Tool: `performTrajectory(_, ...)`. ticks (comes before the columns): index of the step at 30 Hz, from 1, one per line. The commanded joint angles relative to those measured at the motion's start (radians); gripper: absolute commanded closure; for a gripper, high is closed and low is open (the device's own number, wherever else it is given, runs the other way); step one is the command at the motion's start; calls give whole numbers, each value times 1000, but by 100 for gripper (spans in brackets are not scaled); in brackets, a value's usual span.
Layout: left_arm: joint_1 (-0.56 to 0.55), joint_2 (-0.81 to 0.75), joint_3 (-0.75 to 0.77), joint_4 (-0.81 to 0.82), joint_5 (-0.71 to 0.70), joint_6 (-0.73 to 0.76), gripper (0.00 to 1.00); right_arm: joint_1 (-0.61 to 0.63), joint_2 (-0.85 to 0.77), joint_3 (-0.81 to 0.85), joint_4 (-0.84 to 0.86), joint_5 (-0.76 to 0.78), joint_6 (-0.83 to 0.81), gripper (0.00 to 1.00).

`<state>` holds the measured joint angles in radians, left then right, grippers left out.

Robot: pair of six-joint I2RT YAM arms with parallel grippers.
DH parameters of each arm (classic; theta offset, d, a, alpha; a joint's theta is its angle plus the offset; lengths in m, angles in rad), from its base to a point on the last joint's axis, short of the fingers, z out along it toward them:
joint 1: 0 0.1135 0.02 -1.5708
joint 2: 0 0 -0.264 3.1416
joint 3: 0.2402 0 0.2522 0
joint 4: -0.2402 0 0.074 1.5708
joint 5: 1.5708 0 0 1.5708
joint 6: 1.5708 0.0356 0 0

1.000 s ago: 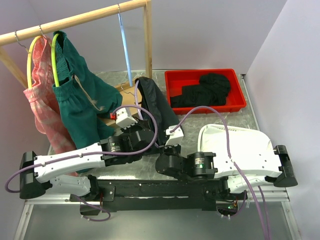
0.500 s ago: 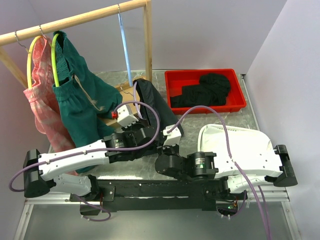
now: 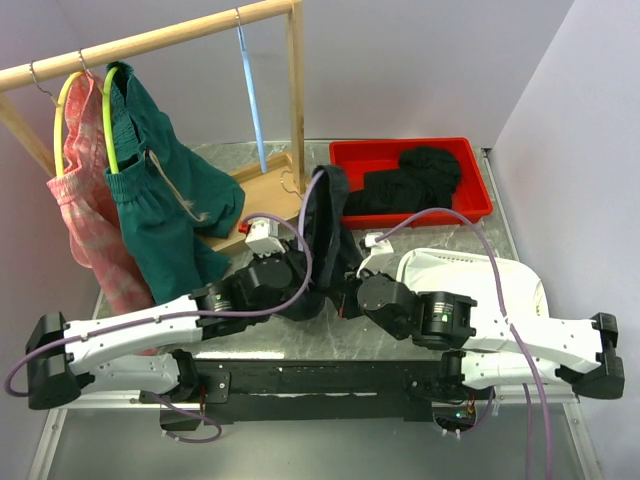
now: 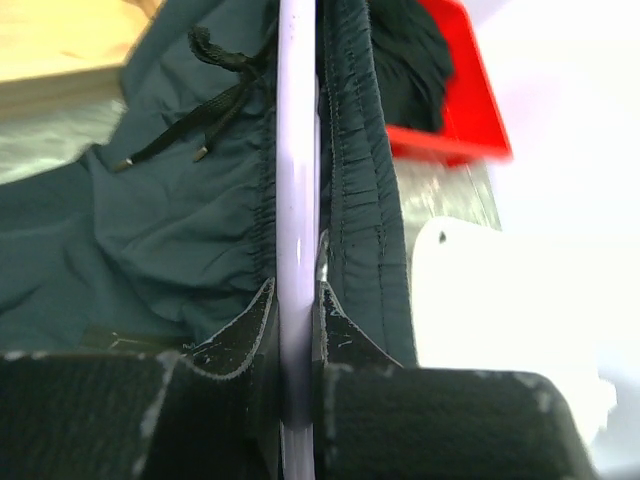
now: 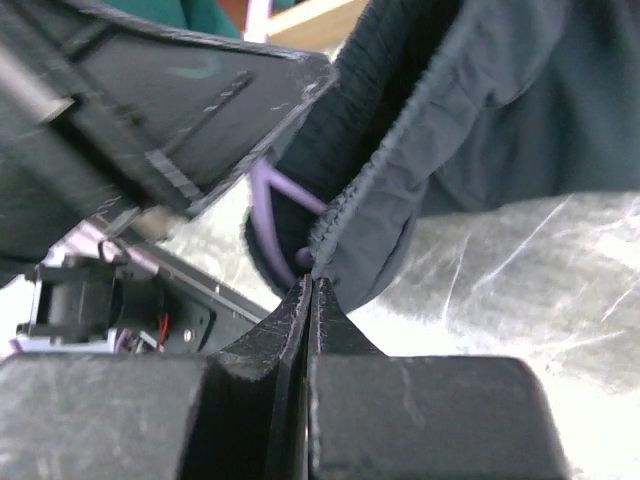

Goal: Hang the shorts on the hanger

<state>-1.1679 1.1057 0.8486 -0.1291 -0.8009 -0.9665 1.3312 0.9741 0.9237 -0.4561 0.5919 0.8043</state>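
The black shorts [image 3: 326,222] hang draped over the lavender hanger [image 3: 312,196], held upright above mid-table with its small metal hook [image 3: 290,181] toward the rack. My left gripper [image 3: 304,266] is shut on the hanger; in the left wrist view the hanger's bar [image 4: 297,180] runs straight up between my jaws [image 4: 298,300], with the shorts' waistband and drawstring [image 4: 200,200] on both sides. My right gripper [image 3: 346,291] sits just right of it, shut on the shorts' waistband at its tip [image 5: 311,284]. A loop of the hanger [image 5: 272,197] shows behind the cloth.
A wooden rack [image 3: 150,38] at back left carries pink shorts [image 3: 85,200] on a yellow hanger, green drawstring shorts [image 3: 165,200] on a lime hanger, and a light blue hanger [image 3: 250,95]. A red bin [image 3: 470,205] holds black clothes. A white cover [image 3: 480,285] lies at right.
Both grippers have moved slightly right, keeping hanger and shorts above mid-table. The right arm has moved only a little, its gripper still at the shorts' waistband.
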Motion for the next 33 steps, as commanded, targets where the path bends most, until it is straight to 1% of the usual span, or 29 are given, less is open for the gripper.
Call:
performTrajectory(1,17,-95,-86,151,239,193,99,-94,-38,-75,117,-154,-25,100)
performTrajectory(2,17,-102,-123,154,306,201,99,-104,-35,-89,128,-185,-22,100)
performTrajectory(5,19,-125,-201,152,359,192,97,-136,-14,-152,206,-242,-5,100)
performTrajectory(7,17,-126,-242,167,413,183,94,-150,7,-207,240,-270,10,100)
performTrajectory(8,17,-124,-287,183,425,177,92,-162,15,-224,256,-283,18,100)
performTrajectory(10,19,-112,-333,207,439,163,84,-167,37,-275,301,-311,39,100)
performTrajectory(12,19,-96,-379,255,446,164,82,-170,52,-304,335,-337,61,100)
performTrajectory(13,17,-74,-388,273,447,173,78,-171,67,-330,347,-343,65,100)
performTrajectory(18,17,35,-356,327,450,202,73,-173,94,-376,390,-372,96,100)
performTrajectory(19,17,63,-349,330,437,203,64,-173,91,-385,392,-376,101,100)
performTrajectory(23,22,94,-310,347,405,218,57,-172,72,-402,398,-376,110,100)
performTrajectory(25,37,97,-295,345,398,229,52,-173,66,-407,393,-379,108,100)
performTrajectory(29,88,106,-257,342,393,235,51,-173,55,-418,393,-379,114,100)
performTrajectory(33,174,115,-256,371,459,229,55,-171,37,-425,382,-369,116,100)
